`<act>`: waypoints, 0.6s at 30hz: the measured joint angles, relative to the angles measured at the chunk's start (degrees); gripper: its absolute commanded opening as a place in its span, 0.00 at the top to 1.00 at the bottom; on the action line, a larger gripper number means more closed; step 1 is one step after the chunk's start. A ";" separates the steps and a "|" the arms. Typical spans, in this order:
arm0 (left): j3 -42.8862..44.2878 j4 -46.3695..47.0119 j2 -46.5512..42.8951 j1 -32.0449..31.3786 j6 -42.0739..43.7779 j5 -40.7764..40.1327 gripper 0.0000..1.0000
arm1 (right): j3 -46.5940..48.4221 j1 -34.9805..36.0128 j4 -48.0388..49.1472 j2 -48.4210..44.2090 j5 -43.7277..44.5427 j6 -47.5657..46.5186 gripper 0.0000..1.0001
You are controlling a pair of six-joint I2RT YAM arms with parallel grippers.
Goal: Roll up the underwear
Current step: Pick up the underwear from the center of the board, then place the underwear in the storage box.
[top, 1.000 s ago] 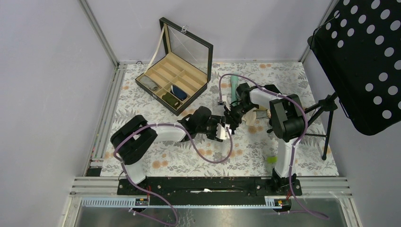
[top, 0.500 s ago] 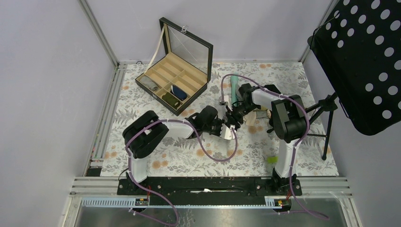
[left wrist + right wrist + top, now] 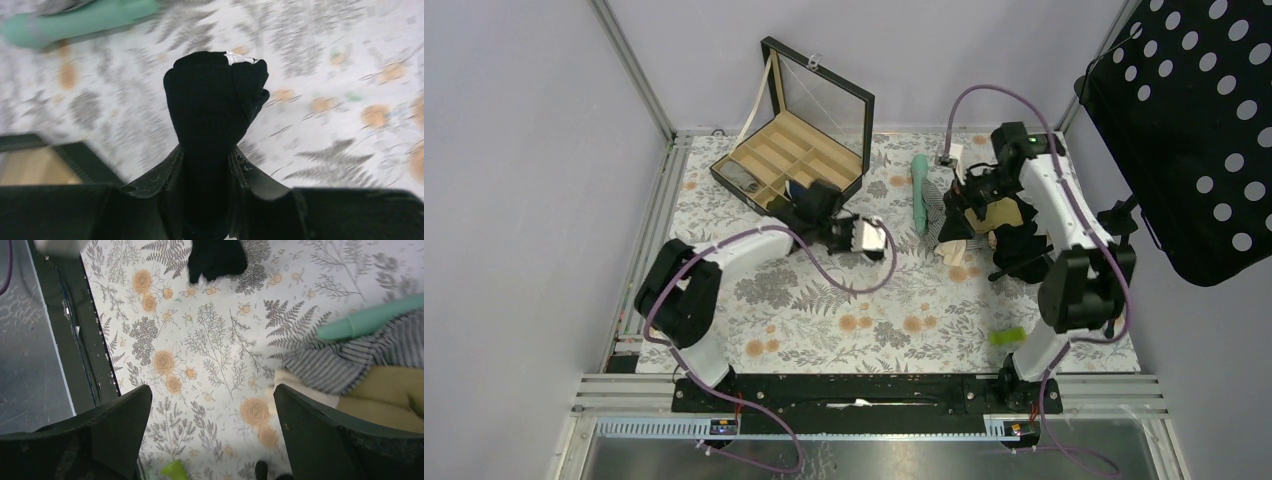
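Robot lab cell, aluminium frame (image 3: pixel 632 65)

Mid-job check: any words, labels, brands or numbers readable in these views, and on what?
No text reads in any view.
White edge of the underwear: blurred, no print legible.
Box: no label shows.
Orange spots at the bottom of the top view: too small to read.
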 measured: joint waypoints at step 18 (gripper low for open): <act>31.63 -4.35 20.11 27.63 25.97 7.15 1.00 | -18.51 -0.48 2.91 -17.00 5.90 11.43 0.00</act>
